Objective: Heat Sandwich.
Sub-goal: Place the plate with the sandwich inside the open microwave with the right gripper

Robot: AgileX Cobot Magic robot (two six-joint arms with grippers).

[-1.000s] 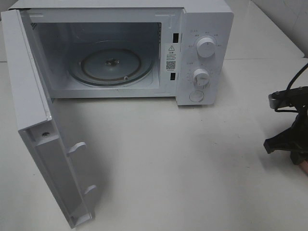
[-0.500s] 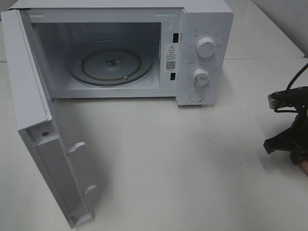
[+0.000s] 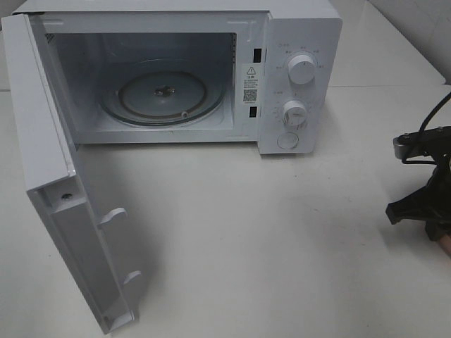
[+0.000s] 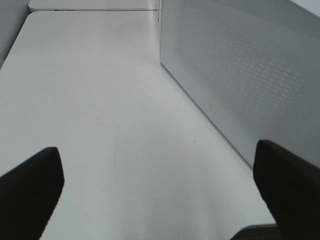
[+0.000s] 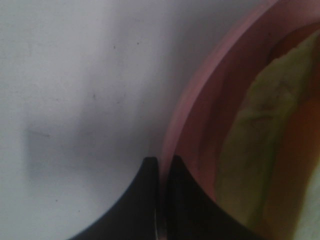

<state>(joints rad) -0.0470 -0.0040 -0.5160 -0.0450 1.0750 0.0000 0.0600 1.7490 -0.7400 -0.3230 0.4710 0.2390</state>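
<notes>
The sandwich point(image 5: 260, 140) fills the right wrist view's edge, showing pale yellow-green filling, and it lies on a round pink plate point(image 5: 200, 100). My right gripper point(image 5: 162, 165) is shut on that plate's rim, with the two dark fingertips pressed together. In the exterior view the right gripper point(image 3: 428, 211) sits low at the far right edge of the table, with a sliver of the pink plate point(image 3: 445, 243) under it. My left gripper point(image 4: 160, 172) is open with nothing between its fingers point(image 4: 30, 187). It hovers over bare table beside a white perforated panel point(image 4: 240, 75).
A white microwave point(image 3: 303, 28) stands at the back, its door point(image 3: 49, 162) swung wide toward the front left. The glass turntable point(image 3: 163, 91) inside carries nothing. Two knobs point(image 3: 301, 69) and a button are on its right panel. The white table point(image 3: 268, 239) stretches between microwave and right gripper.
</notes>
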